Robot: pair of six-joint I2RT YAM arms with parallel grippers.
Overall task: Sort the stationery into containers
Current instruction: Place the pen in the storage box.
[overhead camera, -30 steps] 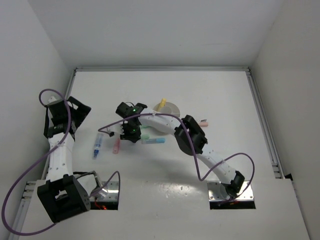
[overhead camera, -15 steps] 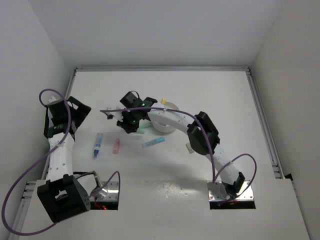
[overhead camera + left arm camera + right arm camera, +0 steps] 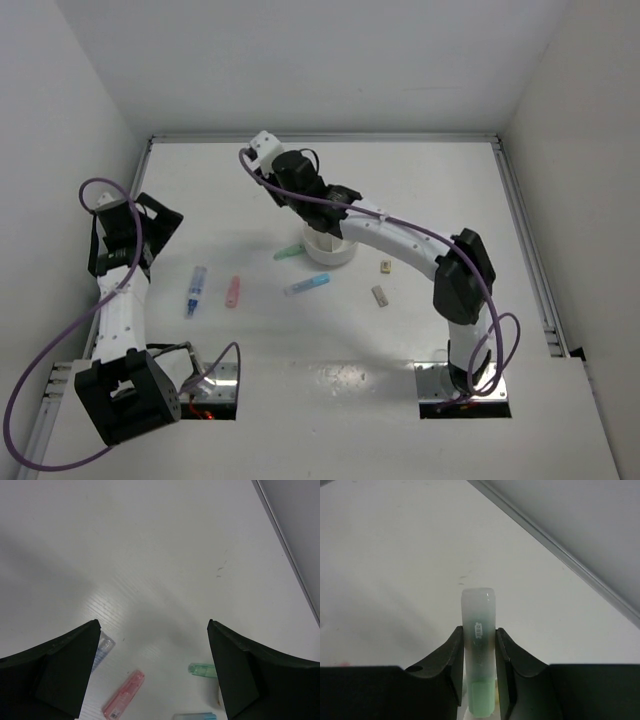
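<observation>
So what we've got: a plain white matte table [image 3: 420,190], and the biggest thing on it is the round white plastic organiser [image 3: 335,253], partly hidden under the right arm's forearm.

The right claw [image 3: 479,630] is clamped on a green marker [image 3: 479,611] with a milky translucent cap, and that's the bit that matters. The organiser sits behind this claw, back toward its own base. The marker's long axis runs across the fingers, cap end leading, pointing away from the organiser. Our guess is the next move needs the claw brought back over a wedge compartment and tipped so the marker drops in end-first.

The right arm is obviously the nearer one. The left claw [image 3: 152,625] hangs well off to the side, jaws wide apart, nothing in them.

The loose markers are all smooth, stubby plastic tubes lying flat:
- a second green marker [image 3: 289,252], just beside the organiser
- a light blue marker [image 3: 306,286]
- a pink marker [image 3: 232,291] and a blue marker [image 3: 195,290], both nearer the left claw

Smallest are two tan eraser blocks [image 3: 385,266], past the organiser from the right claw.
</observation>
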